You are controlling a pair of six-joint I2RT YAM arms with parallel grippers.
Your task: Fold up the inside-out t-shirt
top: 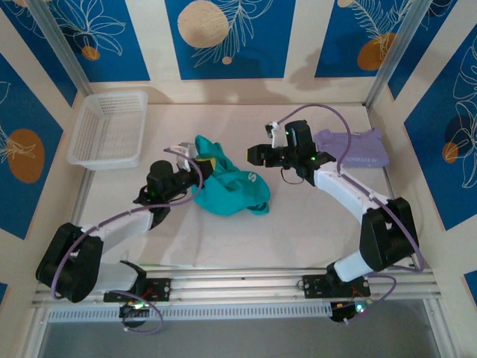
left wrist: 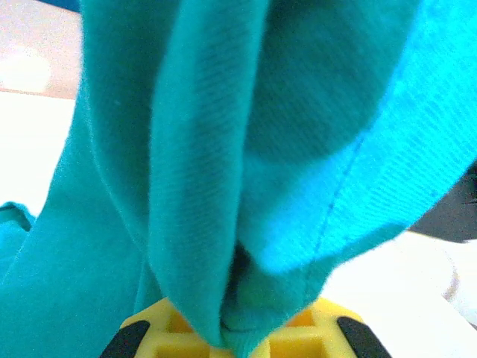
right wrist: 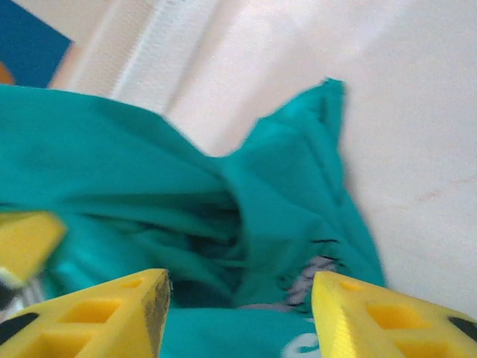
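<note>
Mid-table (top: 223, 239), between 2 arms: inside-out t-shirt (top: 231, 188), bunched in teal heap, upper left edge lifted. At that edge: left gripper (top: 201, 164), clamped tight on fold of cloth; in wrist view, fabric pinched between yellow fingers (left wrist: 149, 328). Just right of heap: right gripper (top: 258, 154), jaws parted, holding nothing. Far left: white basket (top: 108, 128). Far right: folded lavender shirt (top: 358, 148).

You are in a robot test booth, not a home. A left arm (top: 112, 224) and a right arm (top: 350, 194) are bolted to a metal rail (top: 238, 282) at the edge of a pale table (top: 223, 239). Metal posts (top: 63, 56) and blue leaf-print panels (top: 257, 56) box it in.
</note>
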